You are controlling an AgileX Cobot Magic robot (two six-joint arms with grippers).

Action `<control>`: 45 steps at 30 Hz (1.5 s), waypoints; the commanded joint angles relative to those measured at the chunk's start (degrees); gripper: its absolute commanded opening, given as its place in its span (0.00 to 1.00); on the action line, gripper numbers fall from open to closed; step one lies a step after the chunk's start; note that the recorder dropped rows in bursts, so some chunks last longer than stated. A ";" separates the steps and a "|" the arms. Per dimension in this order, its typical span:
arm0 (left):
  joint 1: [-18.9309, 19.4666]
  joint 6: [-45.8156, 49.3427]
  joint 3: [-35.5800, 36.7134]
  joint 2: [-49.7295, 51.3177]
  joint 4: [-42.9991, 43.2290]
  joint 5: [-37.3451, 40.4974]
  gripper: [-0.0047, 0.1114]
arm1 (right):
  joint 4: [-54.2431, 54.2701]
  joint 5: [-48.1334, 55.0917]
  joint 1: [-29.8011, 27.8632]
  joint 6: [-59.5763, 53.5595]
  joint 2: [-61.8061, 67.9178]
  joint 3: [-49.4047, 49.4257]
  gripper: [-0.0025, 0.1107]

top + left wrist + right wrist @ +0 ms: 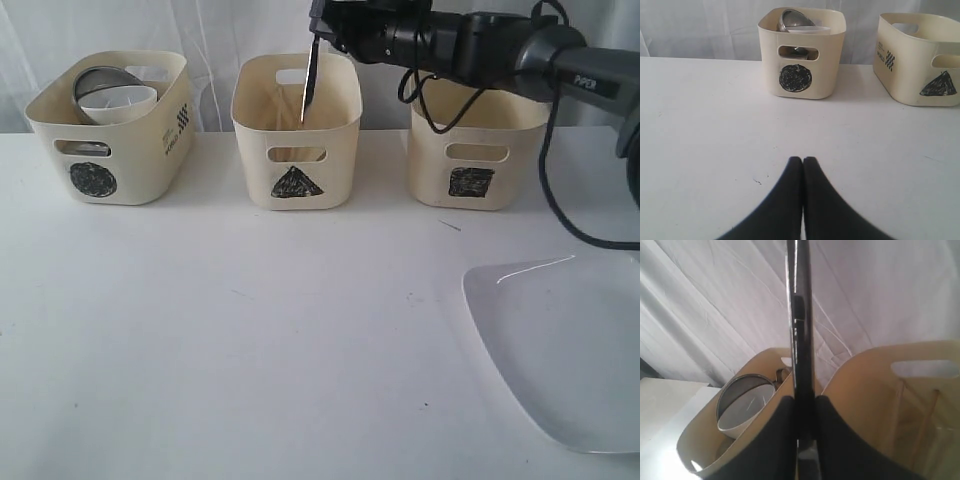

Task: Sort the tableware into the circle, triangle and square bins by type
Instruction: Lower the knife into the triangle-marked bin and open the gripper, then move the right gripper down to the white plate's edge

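- My right gripper (315, 38) is closed on a knife (309, 85), holding it by its upper end. In the right wrist view the two fingers (832, 440) press the dark shiny bar from both sides.
- The knife hangs straight down from the gripper, so its long axis is vertical. The triangle bin (255, 170) lies directly below it.
- In the exterior view the lower tip seems to be under the rim of this bin, near the back wall, but I cannot tell if it touches anything inside.
- The piece is slim, flat and of steel, narrower toward the lower tip. That is why I take it for the knife and not the fork or spoon.
- Two wooden chopsticks (897, 415) lean inside the same bin, so I judge that the long cutlery belongs here.
- My right arm reaches across the middle for this. My left gripper (802, 170) is closed on nothing, high over the bench (250, 330), and it faces the circle bin (140, 160), well apart from the knife.
- I judge the next move needs only that I open the right gripper, because the bin is under the knife.
- The circle bin holds the steel bowl (100, 80) and the white bowl (120, 103).
- The large white tray (570, 350) lies on the bench in front of the square bin (500, 160), empty.
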 commanded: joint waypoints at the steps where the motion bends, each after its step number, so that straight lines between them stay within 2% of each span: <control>1: 0.17 0.00 0.20 -0.25 -0.25 0.13 0.04 | 0.24 -1.60 0.62 1.69 4.69 -8.06 0.02; 4: 0.17 0.11 0.20 -0.25 -0.25 0.13 0.04 | 0.24 -2.10 0.73 4.14 7.26 -10.73 0.02; 6: 0.17 0.11 0.20 -0.25 -0.25 0.13 0.04 | -0.60 -1.99 0.73 6.51 8.19 -11.26 0.06; 11: 0.17 0.11 0.20 -0.25 -0.25 0.13 0.04 | -12.42 -0.94 0.87 12.97 7.82 -11.26 0.39; 12: 0.17 0.11 0.20 -0.25 -0.25 0.13 0.04 | -14.01 -0.94 0.87 13.89 7.58 -11.26 0.43; 17: 0.17 0.11 0.20 -0.25 -0.25 0.13 0.04 | -23.62 2.12 1.03 18.28 4.71 -10.95 0.37; 23: 0.17 0.11 0.20 -0.25 -0.25 0.13 0.04 | -42.94 7.20 1.12 28.66 -1.79 -6.62 0.35; 26: 0.17 0.11 0.20 -0.25 -0.25 0.13 0.04 | -52.97 7.89 1.12 32.38 -7.16 0.41 0.35; 34: 0.17 0.11 0.20 -0.25 -0.25 0.13 0.04 | -77.77 8.00 1.98 42.96 -26.66 26.44 0.35; 39: 0.17 0.11 0.20 -0.25 -0.25 0.13 0.04 | -93.78 8.53 6.10 55.88 -38.48 40.98 0.35; 42: 0.17 0.11 0.20 -0.25 -0.25 0.13 0.04 | -99.71 11.37 9.67 62.05 -43.42 47.88 0.36; 45: 0.17 0.11 0.20 -0.25 -0.25 0.13 0.04 | -101.44 16.22 13.58 63.28 -44.85 52.91 0.43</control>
